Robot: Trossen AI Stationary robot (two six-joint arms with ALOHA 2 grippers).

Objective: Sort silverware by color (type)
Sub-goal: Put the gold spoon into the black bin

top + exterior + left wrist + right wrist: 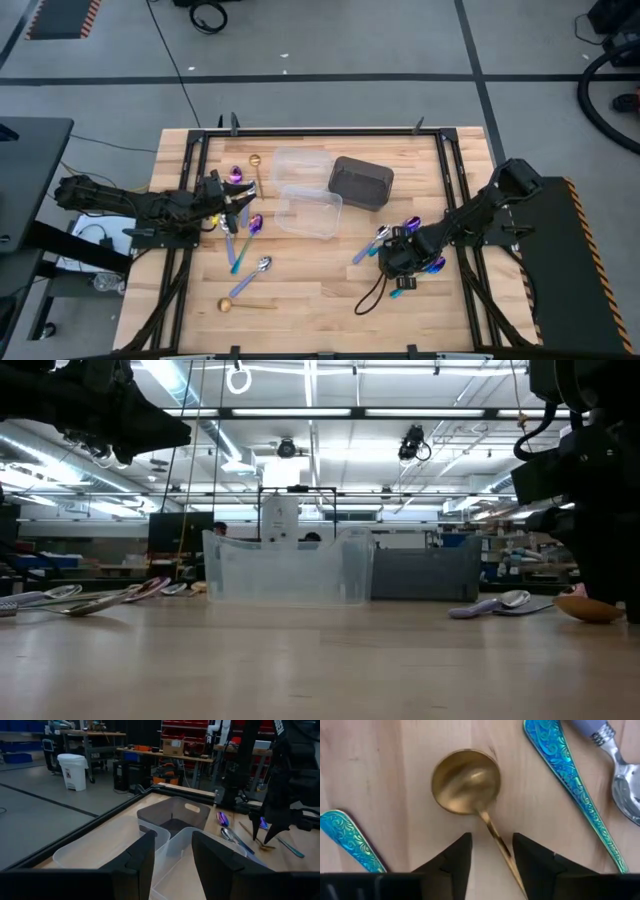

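My right gripper (492,855) (400,258) is open and points down at the right-hand cluster of spoons. Its fingers stand on either side of a gold spoon's (465,782) thin handle (496,836), which lies flat on the wood. Two teal-handled spoons (565,775) (350,840) and a silver spoon with a lavender handle (620,767) lie beside it. My left gripper (172,860) (232,203) is open and raised over the left part of the table. Near it lie more spoons: iridescent ones (237,177) (253,227), gold ones (255,162) (232,304) and a silver one (260,266).
Two clear plastic tubs (300,160) (312,210) and a dark rectangular bin (360,182) stand at the middle of the table's far half. A black cable loop (370,295) lies near my right gripper. A black frame rail (320,131) runs along the table's edges.
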